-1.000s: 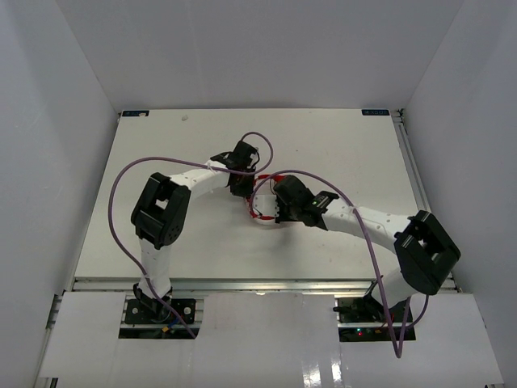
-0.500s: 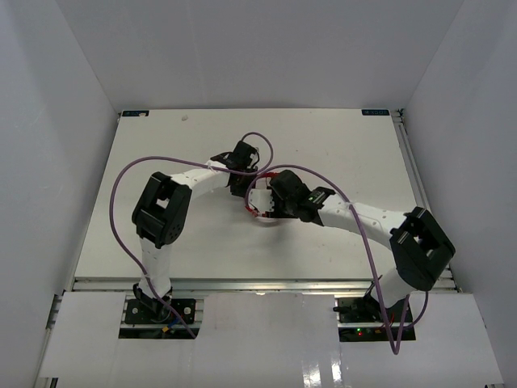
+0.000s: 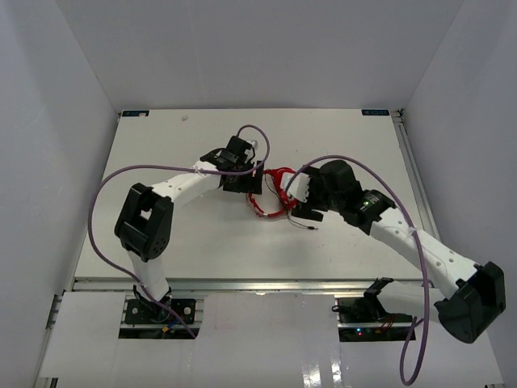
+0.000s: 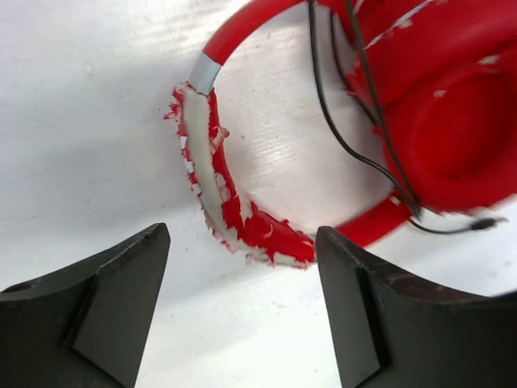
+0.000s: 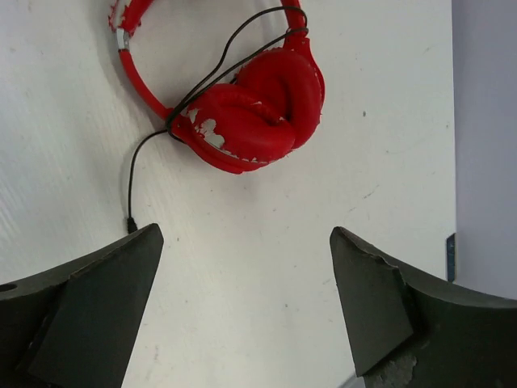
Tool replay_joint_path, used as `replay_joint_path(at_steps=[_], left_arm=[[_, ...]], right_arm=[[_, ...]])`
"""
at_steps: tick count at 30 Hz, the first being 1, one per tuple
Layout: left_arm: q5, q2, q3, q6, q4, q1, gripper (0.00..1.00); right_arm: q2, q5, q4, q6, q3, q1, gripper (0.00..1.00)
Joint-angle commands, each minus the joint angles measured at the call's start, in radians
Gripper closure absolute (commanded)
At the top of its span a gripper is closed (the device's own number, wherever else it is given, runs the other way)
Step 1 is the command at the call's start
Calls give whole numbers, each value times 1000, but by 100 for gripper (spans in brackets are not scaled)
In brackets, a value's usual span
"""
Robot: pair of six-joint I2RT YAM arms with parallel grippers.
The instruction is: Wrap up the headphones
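Observation:
The red headphones (image 3: 273,196) lie on the white table between my two grippers. In the left wrist view the peeling whitish headband (image 4: 214,174) curves just beyond my open left gripper (image 4: 242,234), with nothing between its fingers; the earcups (image 4: 456,121) and thin black cable (image 4: 355,149) sit to the right. From the right wrist, the two earcups (image 5: 258,113) lie folded together, the cable (image 5: 132,174) trailing to its plug (image 5: 129,225) by the left finger. My right gripper (image 5: 246,233) is open, a short way off the headphones. From above, the left gripper (image 3: 247,188) and right gripper (image 3: 296,202) flank them.
Thick purple robot cables (image 3: 260,139) loop over both arms near the headphones. The table (image 3: 198,253) is enclosed by white walls at the back and sides, with a metal rail along the near edge (image 3: 258,283).
Both grippers have opened and let go of the headphones. The right arm has lifted and shifted slightly to the right, and the headphones now lie on the table, still partly under the right gripper.

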Motion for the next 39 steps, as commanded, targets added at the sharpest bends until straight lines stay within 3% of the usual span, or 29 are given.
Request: replay_joint_path(at_steps=[1,5,9,11,15,19,28,39], left_arm=[[1,-216,-61,32,17,5,12],[22,-446,-193,54,103,5,10],[88,-756,-431,64,263,6,9],[140,-930,-574,68,346,6,3],[176,-1147,-762,80,400,8,2],[114,-1334,-823,70,381,8,2],[140,-1314,-819,51,370,7,2],[149,-1300,-818,48,367,7,2]], right_arm=[[-141,-270,-38,127,-55,-169,10],[-250,-362,-1,267,-119,-276,10],[-326,-188,86,547,-174,-354,10],[-358,-137,105,586,-188,-392,10],[-395,-146,114,670,-201,-465,10],[-411,-125,129,726,-208,-523,10],[-428,-179,147,733,-226,-604,10],[-424,-184,151,734,-223,-620,10]])
